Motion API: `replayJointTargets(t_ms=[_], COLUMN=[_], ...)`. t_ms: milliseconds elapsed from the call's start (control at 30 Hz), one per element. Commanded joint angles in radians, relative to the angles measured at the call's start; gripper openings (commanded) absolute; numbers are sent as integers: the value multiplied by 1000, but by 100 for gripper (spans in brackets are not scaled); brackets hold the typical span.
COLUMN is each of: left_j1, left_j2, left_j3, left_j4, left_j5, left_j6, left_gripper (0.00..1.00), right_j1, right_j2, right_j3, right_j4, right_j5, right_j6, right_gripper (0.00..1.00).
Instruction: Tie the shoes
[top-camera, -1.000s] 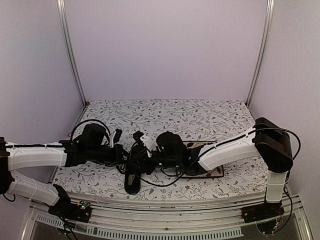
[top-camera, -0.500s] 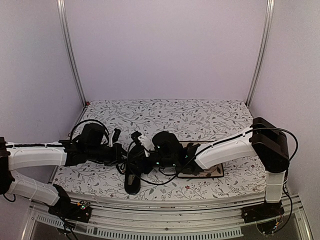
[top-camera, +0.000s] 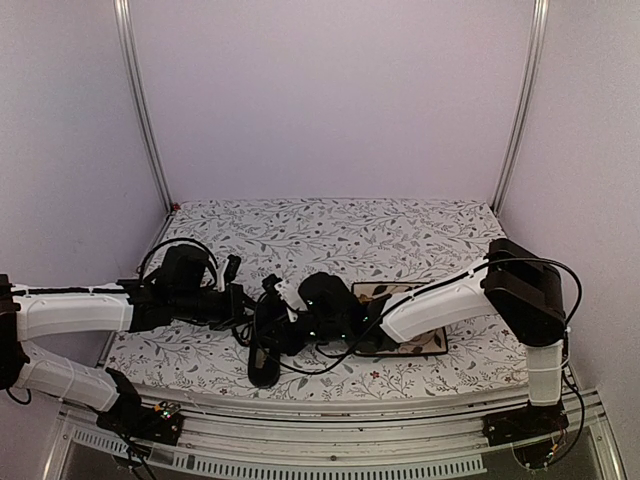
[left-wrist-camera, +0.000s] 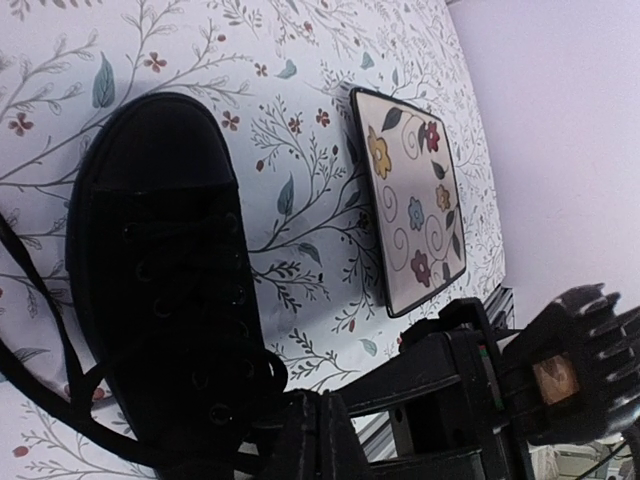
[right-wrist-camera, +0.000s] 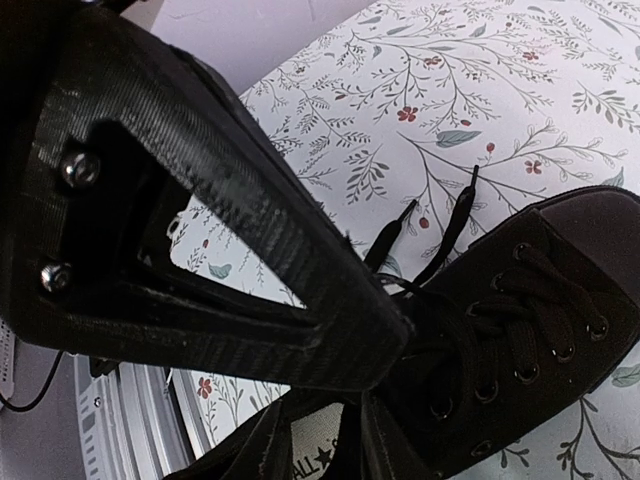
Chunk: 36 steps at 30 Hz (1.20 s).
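The black shoe (top-camera: 264, 362) lies on the floral cloth at the near edge, its heel towards the table's front; it also shows in the left wrist view (left-wrist-camera: 160, 260) and the right wrist view (right-wrist-camera: 530, 300). My left gripper (top-camera: 240, 300) sits at the shoe's left, its fingers (left-wrist-camera: 318, 405) pressed together on a thin black lace (left-wrist-camera: 60, 370) that loops round to them. My right gripper (top-camera: 272, 318) hovers over the shoe's opening. Its fingers are apart (right-wrist-camera: 330, 440), with the pale insole label (right-wrist-camera: 325, 455) showing between them. Two loose lace ends (right-wrist-camera: 400, 232) lie on the cloth.
A square floral plate (top-camera: 430, 343) lies under the right forearm, right of the shoe, and shows in the left wrist view (left-wrist-camera: 415, 200). The left gripper's black body (right-wrist-camera: 250, 200) fills the upper left of the right wrist view. The table's front edge (top-camera: 330, 398) is close by.
The right arm has come lower and a little nearer, its gripper still over the shoe beside the left gripper. The left arm has shifted only slightly.
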Motion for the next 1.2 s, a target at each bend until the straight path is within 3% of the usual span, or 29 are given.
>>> replayJointTargets(t_ms=[0, 667, 733, 800, 867, 900, 1033, 1167], left_j1=[6, 5, 6, 7, 7, 7, 16, 37], left_j2=[-22, -25, -25, -25, -29, -33, -67, -127], left_j3=[4, -5, -6, -6, -7, -6, -17, -50], left_j4=[64, 64, 66, 65, 63, 58, 39, 25], left_j5=[10, 16, 17, 17, 13, 9, -5, -21], left_j6=[-4, -10, -10, -10, -3, 3, 43, 104], left_gripper=[0, 0, 0, 0, 0, 3, 44, 58], right_j1=[7, 7, 7, 7, 7, 7, 7, 6], right_j2=[11, 34, 43, 44, 35, 26, -28, -68], right_j3=[23, 49, 62, 67, 64, 56, 10, -12], right_j4=[-17, 74, 61, 58, 52, 49, 50, 40], right_j5=[2, -6, 5, 8, 12, 16, 34, 46], right_j6=[14, -1, 9, 11, 10, 7, 3, 4], right_gripper=[26, 30, 24, 6, 2, 2, 2, 2])
